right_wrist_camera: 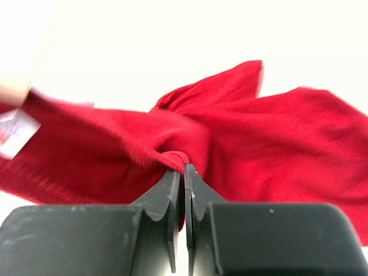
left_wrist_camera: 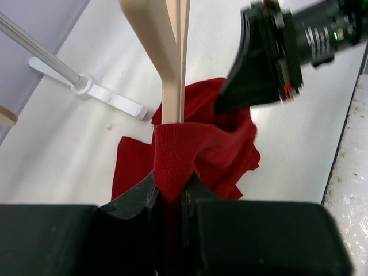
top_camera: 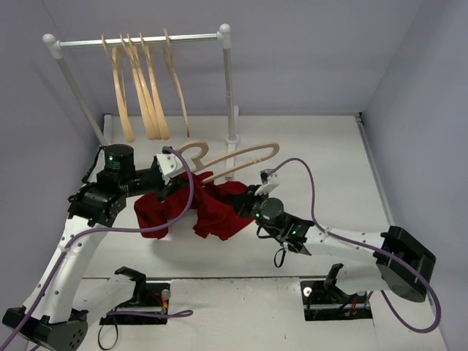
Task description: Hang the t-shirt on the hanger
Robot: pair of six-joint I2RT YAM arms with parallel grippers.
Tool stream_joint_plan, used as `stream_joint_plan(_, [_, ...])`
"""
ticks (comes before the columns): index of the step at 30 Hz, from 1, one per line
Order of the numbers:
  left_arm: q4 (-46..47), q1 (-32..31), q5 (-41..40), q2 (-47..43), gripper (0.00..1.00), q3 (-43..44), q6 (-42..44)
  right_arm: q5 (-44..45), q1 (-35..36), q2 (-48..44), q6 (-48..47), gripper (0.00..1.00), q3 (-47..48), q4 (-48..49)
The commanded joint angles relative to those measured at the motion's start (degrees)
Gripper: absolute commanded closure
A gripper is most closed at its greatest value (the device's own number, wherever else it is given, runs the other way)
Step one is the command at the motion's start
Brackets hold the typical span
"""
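White tag [right_wrist_camera: 16,133] at 9 o'clock, writing blurred, right gripper [right_wrist_camera: 184,172] pinching t-shirt [right_wrist_camera: 259,132] fold, left gripper [left_wrist_camera: 172,192] pinching its cloth too, hanger [left_wrist_camera: 165,57] at 12 o'clock

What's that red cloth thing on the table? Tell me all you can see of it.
A dark-red t-shirt of soft knit cloth, crumpled, partly resting on the white table. The end of a pale wooden hanger is tucked into it; the left gripper pinches the cloth there, the right gripper is shut on another fold. A white label shows.

Crumpled dark-red t-shirt [top_camera: 213,210], pale wooden hanger [top_camera: 256,151], one arm inside the cloth
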Motion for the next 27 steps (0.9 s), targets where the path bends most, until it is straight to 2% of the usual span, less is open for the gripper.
stream_joint_plan(1, [1.5,0.2,1.8,-2.2,1.0,4.0,1.5,-1.9,-5.9,-5.3,-2.8,1.0,-1.6,-3.0])
stream_joint_plan(11, [-2.1,0.2,0.1,-4.0,1.0,3.4,0.8,-10.9,-17.3,-12.4,-11.8,1.0,1.5,-14.4])
stream_joint_plan(14, [-4.0,0.2,-0.4,-4.3,1.0,2.9,1.1,-15.5,-24.1,-13.6,-13.4,1.0,3.1,-16.2])
stream_joint_plan(17, [-4.8,0.2,-1.2,-4.7,1.0,2.6,1.3,-19.6,-27.9,-14.0,-15.5,1.0,4.9,-18.5])
stream_joint_plan(21, [-7.0,0.2,-1.7,-4.4,1.0,6.0,1.6,-24.6,-32.0,-13.1,-20.3,1.0,12.5,-23.4])
stream_joint_plan(27, [-11.9,0.2,-5.2,-1.1,1.0,13.5,3.6,-26.3,-33.1,-10.7,-26.8,1.0,24.1,-29.9])
